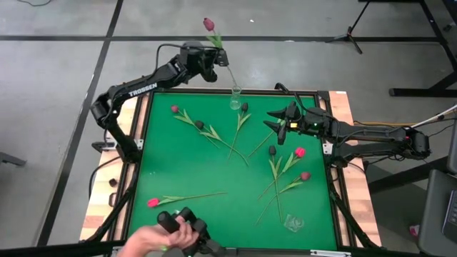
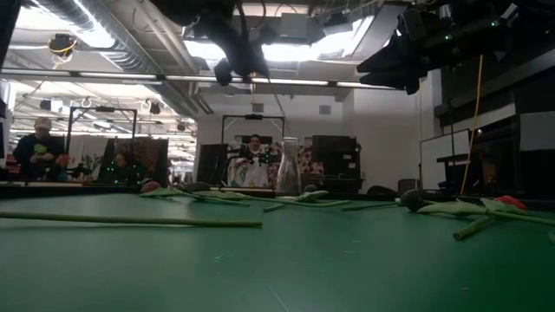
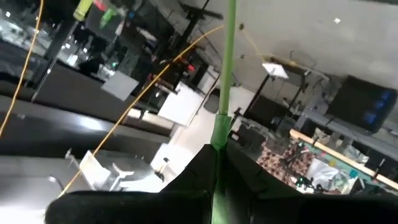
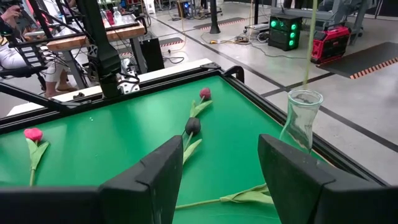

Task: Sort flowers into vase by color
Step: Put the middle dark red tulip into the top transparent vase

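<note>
- Green felt-looking mat covers the tabletop (image 1: pixel 186 178), with a black frame around it and bare wood showing at the left and right edges.
- Room is a big workshop: grey concrete floor with dark tape lines, bright ceiling lights, benches and people sitting far in the back.
- Only writing I can read is "TROSSEN" in white on the left arm (image 1: pixel 143 89).
- Left gripper (image 1: pixel 208 66) is up past the far edge of the tabletop, jaws pinched on the stem of a pink-red tulip (image 1: pixel 208 24); the stem's lower end sits over the mouth of the glass vase (image 1: pixel 235 98).
- Right gripper (image 1: pixel 275 123) hovers near the vase with jaws wide, nothing in them.
- Other tulips (image 1: pixel 275 171) lie scattered flat on the mat, pink-red and dark heads mixed.
- Person's hand (image 1: pixel 161 238) holds a black thing at the near edge.
</note>
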### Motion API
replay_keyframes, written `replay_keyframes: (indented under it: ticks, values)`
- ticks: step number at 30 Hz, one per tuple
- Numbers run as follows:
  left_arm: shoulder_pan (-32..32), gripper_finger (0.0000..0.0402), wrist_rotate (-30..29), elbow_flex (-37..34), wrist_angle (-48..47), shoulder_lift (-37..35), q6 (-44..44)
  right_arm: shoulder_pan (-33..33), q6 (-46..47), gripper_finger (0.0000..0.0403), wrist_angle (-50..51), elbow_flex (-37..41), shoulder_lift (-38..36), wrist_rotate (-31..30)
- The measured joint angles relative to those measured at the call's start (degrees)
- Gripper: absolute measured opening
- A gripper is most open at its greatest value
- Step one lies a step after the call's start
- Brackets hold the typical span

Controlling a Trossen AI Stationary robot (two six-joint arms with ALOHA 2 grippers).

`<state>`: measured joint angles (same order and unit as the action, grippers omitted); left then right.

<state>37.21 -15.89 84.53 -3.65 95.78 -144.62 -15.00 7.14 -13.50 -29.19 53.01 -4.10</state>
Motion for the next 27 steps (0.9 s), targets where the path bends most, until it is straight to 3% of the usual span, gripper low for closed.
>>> replay_keyframes:
  ticks: [11,27]
  values:
    - [-0.2,0.0014,-1.3,0.0,6.5,4.1,-0.1,0.0,-0.1,0.0209,0.0,0.0,0.0,0.0]
    - [-3.2,0.0014,-4.3,0.0,4.5,4.1,0.0,0.0,-1.4,0.0209,0.1,0.0,0.0,0.0]
